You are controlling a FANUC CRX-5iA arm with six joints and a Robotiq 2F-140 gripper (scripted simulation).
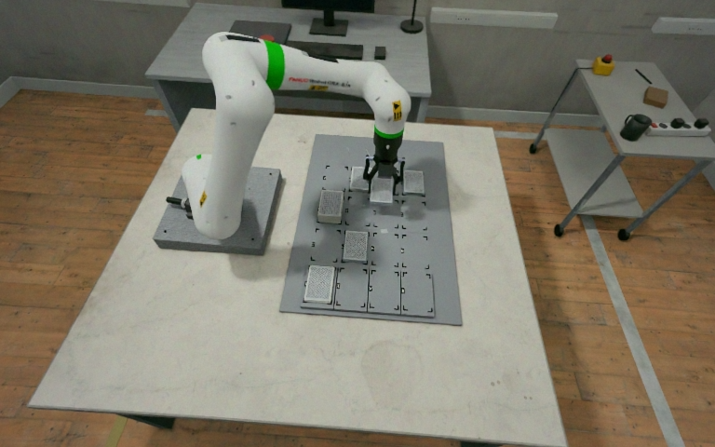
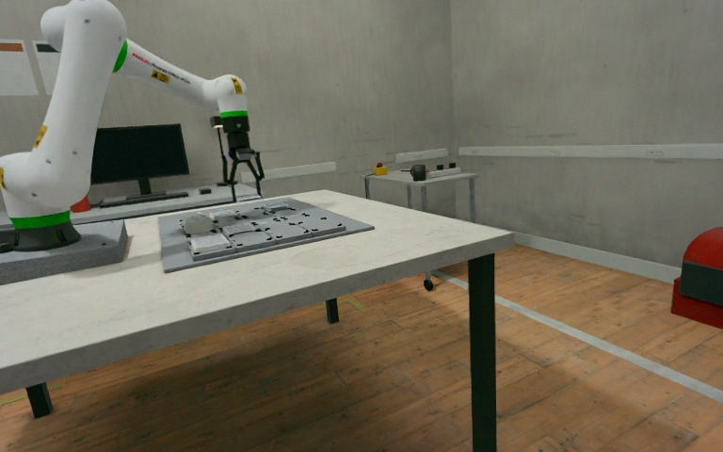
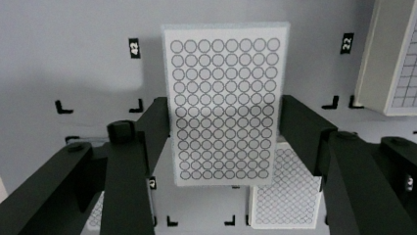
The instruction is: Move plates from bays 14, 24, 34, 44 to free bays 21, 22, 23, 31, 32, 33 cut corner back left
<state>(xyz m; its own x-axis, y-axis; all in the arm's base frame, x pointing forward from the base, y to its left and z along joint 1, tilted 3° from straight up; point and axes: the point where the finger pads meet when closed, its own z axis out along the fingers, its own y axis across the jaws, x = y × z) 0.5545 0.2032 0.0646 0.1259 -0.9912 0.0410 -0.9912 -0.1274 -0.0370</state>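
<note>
My gripper (image 1: 383, 182) is shut on a sealed 96-well plate (image 1: 382, 190) and holds it level above the grey deck (image 1: 371, 232), over row 3 near columns 1 and 2. In the wrist view the plate (image 3: 226, 103) sits between the black fingers, with labels 42 and 22 on either side. Other sealed plates lie in bay 21 (image 1: 359, 178), bay 41 (image 1: 413, 182), bay 23 (image 1: 356, 246) and bay 14 (image 1: 319, 283). The plate in bay 21 also shows in the wrist view (image 3: 286, 196). The gripper also shows in the exterior view (image 2: 247, 184), well above the deck.
The tall sealed deep-well block (image 1: 330, 206) stands in bay 12, and it also shows in the wrist view (image 3: 392, 64) at the right edge. A small white piece (image 1: 384, 230) lies on the deck near the middle. Column 4's raised floors (image 1: 384, 294) run along the deck's near edge.
</note>
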